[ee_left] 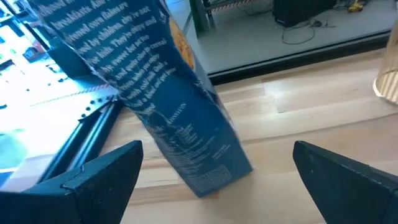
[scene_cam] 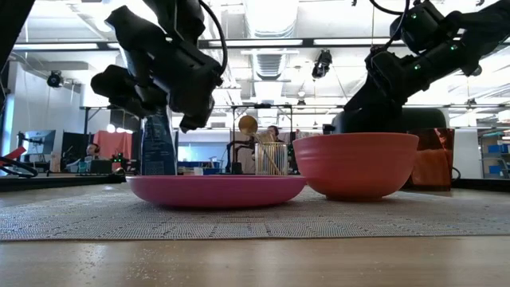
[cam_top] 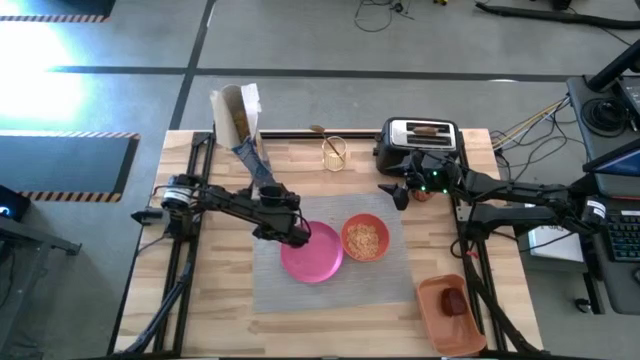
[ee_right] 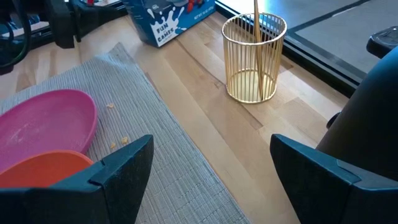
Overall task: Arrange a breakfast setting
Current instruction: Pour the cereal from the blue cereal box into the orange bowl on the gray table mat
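Both claws gape wide, holding nothing: the left claw (cam_top: 298,236) hovers behind the one pink plate (cam_top: 312,253), its arm stretched across the worktop (cam_top: 220,300); the right claw (cam_top: 398,193) hangs near the toaster (cam_top: 420,135). On the single grey placemat (cam_top: 390,280), plate and one orange bowl (cam_top: 365,238) sit side by side

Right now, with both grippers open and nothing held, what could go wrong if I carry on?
1. The left gripper hangs open behind the pink plate, next to the cereal box, which stands open-topped; a sideways swing could topple it.
2. The orange bowl sits close beside the plate and holds cereal; nudging the plate may spill it onto the placemat.
3. The right gripper is by the toaster; a collision seems possible.
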{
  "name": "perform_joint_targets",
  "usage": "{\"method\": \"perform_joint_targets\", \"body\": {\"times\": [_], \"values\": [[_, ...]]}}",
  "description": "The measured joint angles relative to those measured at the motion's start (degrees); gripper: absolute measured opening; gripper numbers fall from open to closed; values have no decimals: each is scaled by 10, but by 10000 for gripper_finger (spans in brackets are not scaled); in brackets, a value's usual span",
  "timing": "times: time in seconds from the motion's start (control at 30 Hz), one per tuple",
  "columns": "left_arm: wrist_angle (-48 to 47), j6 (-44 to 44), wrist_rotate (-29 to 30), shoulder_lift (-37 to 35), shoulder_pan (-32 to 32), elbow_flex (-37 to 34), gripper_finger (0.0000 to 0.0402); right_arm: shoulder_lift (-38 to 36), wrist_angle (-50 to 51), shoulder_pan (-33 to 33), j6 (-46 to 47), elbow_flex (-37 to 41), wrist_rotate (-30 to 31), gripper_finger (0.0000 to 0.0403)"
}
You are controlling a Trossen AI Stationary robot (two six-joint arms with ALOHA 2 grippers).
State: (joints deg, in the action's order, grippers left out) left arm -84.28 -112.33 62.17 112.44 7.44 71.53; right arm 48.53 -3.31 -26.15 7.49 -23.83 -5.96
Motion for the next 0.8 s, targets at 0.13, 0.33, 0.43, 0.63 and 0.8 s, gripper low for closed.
{"method": "perform_joint_targets", "body": {"times": [0.13,0.33,0.43,0.63,0.8], "values": [[-6,-10,0,0,-4,-7,398,0,0,0,0,0,0,311],[11,-56,16,0,-15,-28,398,0,0,0,0,0,0,311],[14,-82,23,0,-23,-42,398,0,0,0,0,0,0,311],[48,-117,72,0,-27,-75,398,0,0,0,0,0,0,311],[92,-115,120,0,-38,-100,398,0,0,0,0,0,0,311]]}}
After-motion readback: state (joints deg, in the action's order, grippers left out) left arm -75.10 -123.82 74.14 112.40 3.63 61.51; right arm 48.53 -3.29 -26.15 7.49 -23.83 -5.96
